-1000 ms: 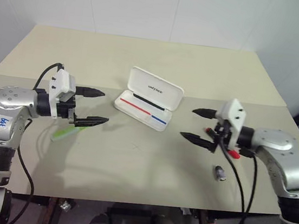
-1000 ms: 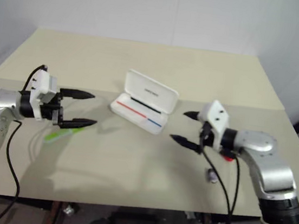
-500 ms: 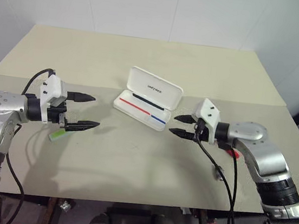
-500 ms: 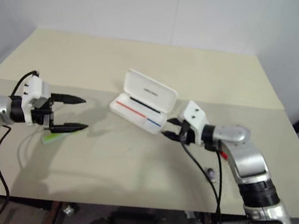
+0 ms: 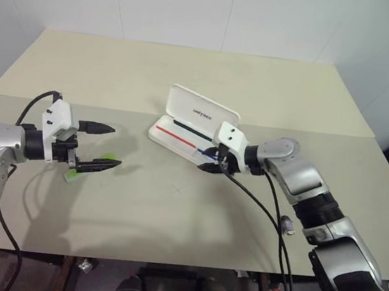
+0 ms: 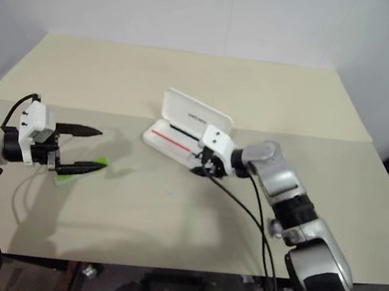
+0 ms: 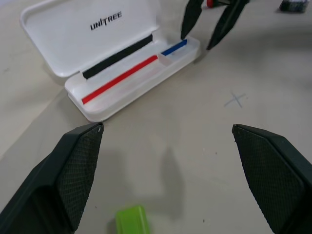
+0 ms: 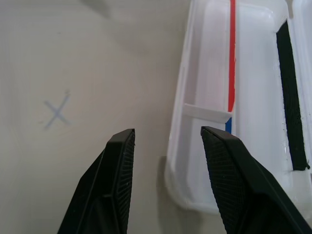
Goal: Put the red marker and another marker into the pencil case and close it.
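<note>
one white hard-plastic clamshell pencil case [image 5: 194, 135], lid up, on beige table [image 5: 173, 207]; right gripper [image 5: 215, 164] at its near end, left gripper [image 5: 109, 148] above lime-green marker [image 5: 81, 172], both with fingers apart, empty.

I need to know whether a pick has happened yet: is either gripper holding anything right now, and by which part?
Nothing is held. The left gripper is open over the green marker; the right gripper is part open at the pencil case, empty.
</note>
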`<state>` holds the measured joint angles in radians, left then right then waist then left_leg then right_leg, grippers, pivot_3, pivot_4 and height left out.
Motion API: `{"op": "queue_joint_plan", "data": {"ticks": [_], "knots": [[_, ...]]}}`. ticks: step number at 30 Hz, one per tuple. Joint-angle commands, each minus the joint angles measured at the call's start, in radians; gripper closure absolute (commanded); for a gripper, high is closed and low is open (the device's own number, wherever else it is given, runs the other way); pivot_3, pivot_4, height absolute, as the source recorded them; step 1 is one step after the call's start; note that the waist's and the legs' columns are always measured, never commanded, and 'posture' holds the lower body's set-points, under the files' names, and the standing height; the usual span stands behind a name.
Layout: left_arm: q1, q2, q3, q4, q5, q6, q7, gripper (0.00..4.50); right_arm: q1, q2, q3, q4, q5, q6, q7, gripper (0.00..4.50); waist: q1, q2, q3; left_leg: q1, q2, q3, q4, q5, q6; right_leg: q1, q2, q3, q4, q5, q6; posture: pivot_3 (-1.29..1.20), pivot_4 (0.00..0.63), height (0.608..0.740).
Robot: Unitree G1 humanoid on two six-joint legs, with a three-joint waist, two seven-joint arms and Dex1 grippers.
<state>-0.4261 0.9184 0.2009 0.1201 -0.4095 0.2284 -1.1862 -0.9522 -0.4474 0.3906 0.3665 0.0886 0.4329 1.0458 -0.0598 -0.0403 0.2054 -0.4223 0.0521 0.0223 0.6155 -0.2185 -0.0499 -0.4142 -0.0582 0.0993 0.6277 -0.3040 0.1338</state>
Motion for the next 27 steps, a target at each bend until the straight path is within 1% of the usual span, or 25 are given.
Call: {"op": "queue_joint_plan", "data": {"ticks": [1,7,13,16,21,24,27], "knots": [[0.013,0.032,0.051,-0.046,-0.01,-0.003,0.009,0.0,-0.04,0.019,0.009,0.065,-0.039,-0.052,0.024,2.24,0.0,0.0,0.0,0.0,0.0,0.0,0.0,0.0,0.0,0.0,0.0,0.0,0.0,0.0,0.0,0.0,0.15,0.74],[0.04,0.039,0.079,-0.086,-0.019,0.017,0.027,0.0,-0.057,0.034,0.042,0.151,-0.108,-0.098,0.072,2.24,-0.001,0.0,0.0,0.0,0.0,0.0,0.0,0.0,0.0,0.0,0.0,0.0,0.001,0.0,0.0,0.0,0.15,0.74],[0.049,0.041,0.085,-0.101,-0.022,0.027,0.034,0.0,-0.06,0.044,0.055,0.178,-0.153,-0.115,0.106,2.24,0.0,0.0,0.0,0.0,0.0,0.0,0.0,0.0,0.0,0.0,0.0,0.0,0.001,0.0,0.0,0.0,0.15,0.74],[0.042,0.042,0.081,-0.097,-0.02,0.025,0.031,0.0,-0.069,0.061,0.061,0.211,-0.18,-0.146,0.101,2.82,-0.001,0.0,0.0,0.001,0.0,0.0,0.0,0.0,0.0,0.0,0.0,0.0,0.001,0.0,0.0,0.0,0.15,0.74],[0.024,0.041,0.072,-0.09,-0.022,0.028,0.024,0.0,-0.083,0.075,0.047,0.236,-0.195,-0.166,0.11,4.46,-0.005,-0.001,-0.001,0.001,0.0,0.0,0.0,0.0,-0.001,0.0,0.0,0.0,0.002,0.0,0.0,0.0,0.15,0.74],[0.006,0.037,0.062,-0.082,-0.022,0.029,0.019,0.0,-0.094,0.076,0.034,0.247,-0.198,-0.181,0.116,4.46,-0.012,-0.001,-0.001,0.001,0.0,0.0,0.001,0.001,-0.001,0.0,0.001,0.0,0.003,0.0,0.0,0.0,0.15,0.74],[-0.023,0.016,0.037,-0.076,-0.026,0.025,0.006,0.0,-0.128,0.053,0.003,0.288,-0.201,-0.255,0.095,4.46,-0.016,-0.001,-0.001,0.001,0.0,-0.001,0.001,0.001,-0.002,0.0,0.001,0.0,0.004,0.0,0.0,0.0,0.15,0.74]]}}
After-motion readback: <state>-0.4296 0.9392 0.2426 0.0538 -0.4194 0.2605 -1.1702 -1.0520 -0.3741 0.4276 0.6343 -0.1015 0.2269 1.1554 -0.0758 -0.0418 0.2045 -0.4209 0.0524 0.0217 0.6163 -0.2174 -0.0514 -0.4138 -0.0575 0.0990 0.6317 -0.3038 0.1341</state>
